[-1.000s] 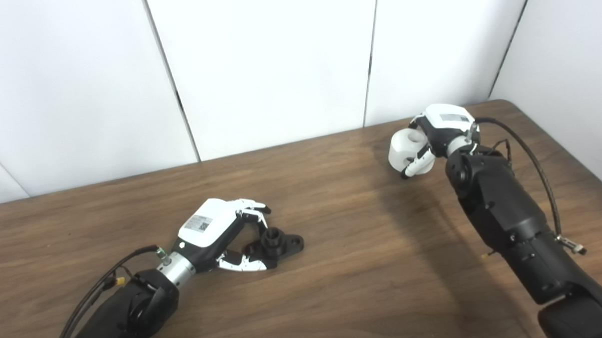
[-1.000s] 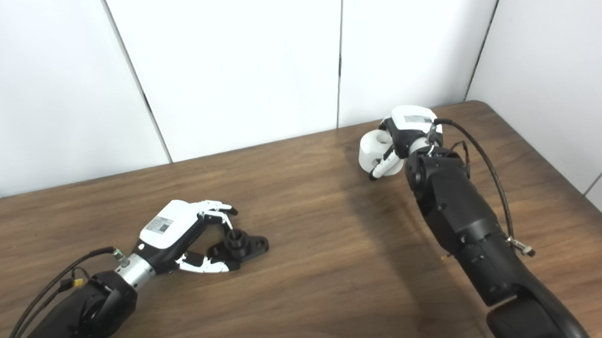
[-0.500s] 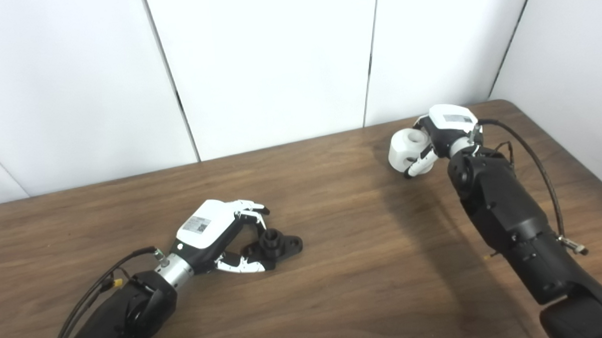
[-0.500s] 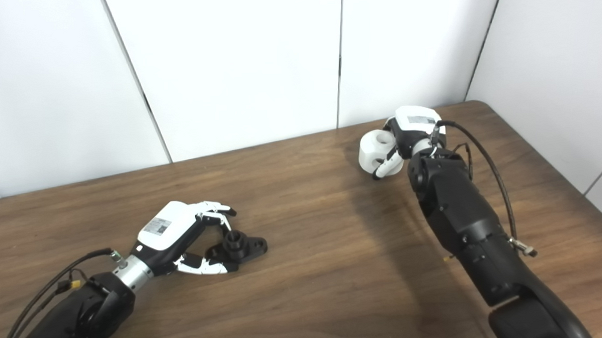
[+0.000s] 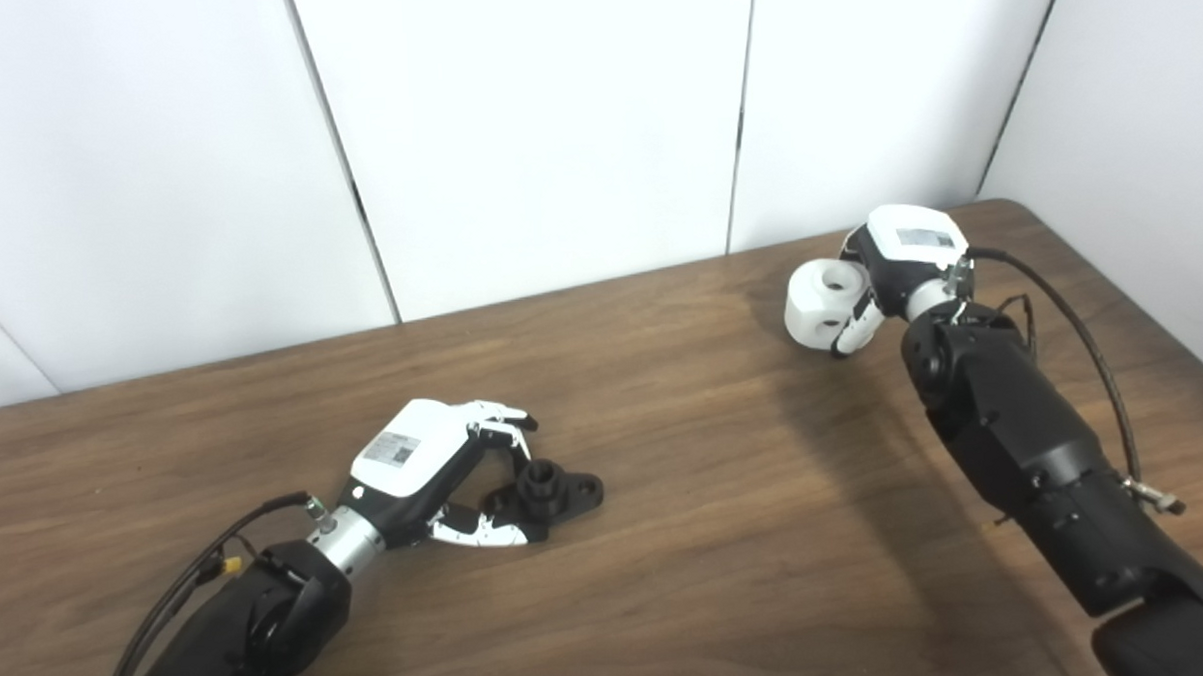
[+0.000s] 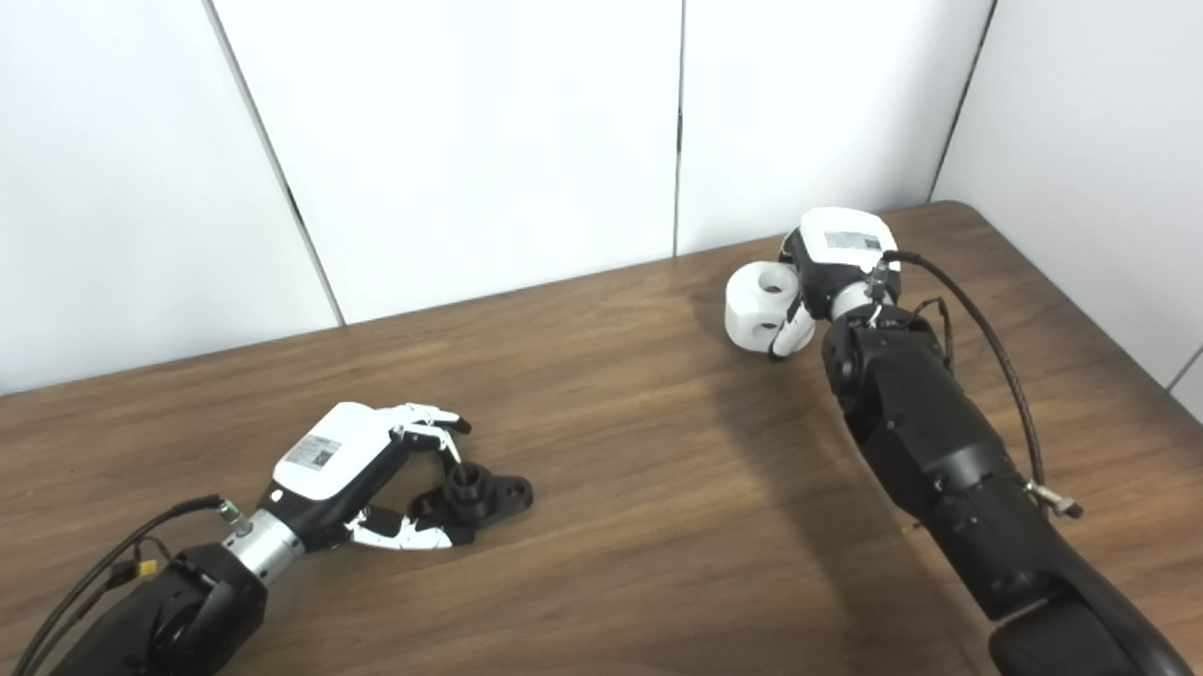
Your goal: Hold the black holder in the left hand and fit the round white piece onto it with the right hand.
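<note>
The black holder point(image 5: 557, 490) lies on the wooden table point(image 5: 688, 535), with a round post standing up from its flat base. My left hand point(image 5: 421, 464) is closed around its left end, fingers curled over near the post and thumb against the base. My right hand point(image 5: 904, 257) is shut on the round white piece point(image 5: 819, 305), a thick ring with a hole in its face. It holds the piece above the table at the back right, far from the holder. Both show in the right eye view: the holder point(image 6: 487, 494) and the white piece point(image 6: 758, 308).
White wall panels point(image 5: 544, 130) stand right behind the table's far edge, and another panel closes the right side. The right forearm point(image 5: 1025, 443) with its black cable stretches over the table's right part. Bare wood lies between the two hands.
My right hand has shifted a little to the right and down, turning the white piece. My left hand and the holder have crept very slightly to the left.
</note>
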Action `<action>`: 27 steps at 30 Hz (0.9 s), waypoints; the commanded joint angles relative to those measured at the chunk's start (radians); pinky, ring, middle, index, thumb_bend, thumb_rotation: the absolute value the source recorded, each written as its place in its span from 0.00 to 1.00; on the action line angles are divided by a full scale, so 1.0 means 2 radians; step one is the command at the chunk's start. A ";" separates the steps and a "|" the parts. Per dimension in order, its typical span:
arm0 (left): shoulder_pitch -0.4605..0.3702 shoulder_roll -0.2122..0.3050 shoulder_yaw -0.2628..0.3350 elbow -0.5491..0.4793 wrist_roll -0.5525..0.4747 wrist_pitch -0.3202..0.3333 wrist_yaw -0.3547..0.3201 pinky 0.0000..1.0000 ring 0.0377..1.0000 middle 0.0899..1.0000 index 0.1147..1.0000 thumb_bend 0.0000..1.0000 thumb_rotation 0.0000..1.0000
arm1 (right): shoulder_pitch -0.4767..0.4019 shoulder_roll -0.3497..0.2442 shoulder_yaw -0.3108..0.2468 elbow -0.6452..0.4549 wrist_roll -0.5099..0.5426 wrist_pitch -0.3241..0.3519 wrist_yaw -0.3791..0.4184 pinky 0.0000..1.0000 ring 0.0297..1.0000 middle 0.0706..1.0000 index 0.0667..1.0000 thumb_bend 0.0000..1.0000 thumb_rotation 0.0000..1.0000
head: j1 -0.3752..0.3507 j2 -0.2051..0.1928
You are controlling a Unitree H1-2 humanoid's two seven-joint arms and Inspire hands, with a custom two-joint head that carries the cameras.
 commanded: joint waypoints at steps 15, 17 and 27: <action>0.031 0.019 -0.014 0.035 0.033 0.013 -0.031 0.69 0.82 0.79 0.42 0.52 0.06 | -0.007 -0.021 0.000 -0.122 0.075 -0.010 0.045 0.66 0.76 0.73 0.45 0.52 0.15 | 0.089 0.025; 0.031 0.015 -0.014 0.042 0.035 0.018 -0.026 0.70 0.83 0.79 0.42 0.52 0.06 | -0.007 -0.020 0.007 -0.145 0.077 -0.015 0.057 0.67 0.76 0.74 0.45 0.52 0.15 | 0.099 0.026; 0.026 0.002 -0.019 0.055 0.040 0.035 -0.021 0.73 0.85 0.81 0.42 0.52 0.07 | -0.022 -0.007 0.038 -0.217 0.092 -0.035 0.106 0.74 0.80 0.74 0.45 0.52 0.15 | 0.169 0.047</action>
